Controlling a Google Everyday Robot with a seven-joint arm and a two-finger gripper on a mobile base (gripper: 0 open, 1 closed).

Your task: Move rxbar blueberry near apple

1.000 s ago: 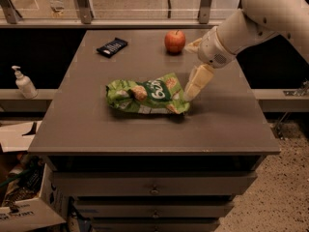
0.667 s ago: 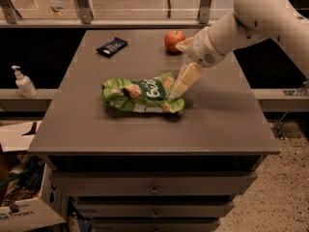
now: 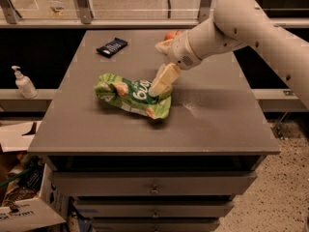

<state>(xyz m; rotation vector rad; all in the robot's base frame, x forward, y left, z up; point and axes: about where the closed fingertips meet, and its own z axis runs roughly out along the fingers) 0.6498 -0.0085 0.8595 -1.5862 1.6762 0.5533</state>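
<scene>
The rxbar blueberry point(image 3: 111, 47), a flat dark bar with pale lettering, lies at the far left of the table top. The apple point(image 3: 170, 35) sits at the far middle; only a sliver of red-orange shows behind my arm. My gripper point(image 3: 159, 82) hangs over the middle of the table, above the right end of the green chip bag point(image 3: 133, 96), well right of and nearer than the bar. It holds nothing.
The grey table point(image 3: 217, 120) stands on a drawer cabinet. A soap dispenser bottle point(image 3: 23, 83) stands on a ledge at the left. Cardboard boxes point(image 3: 24, 211) sit on the floor at lower left. A railing runs behind the table.
My arm has swung left across the table, now covering most of the apple. The gripper moved left over the chip bag. The view has not shifted.
</scene>
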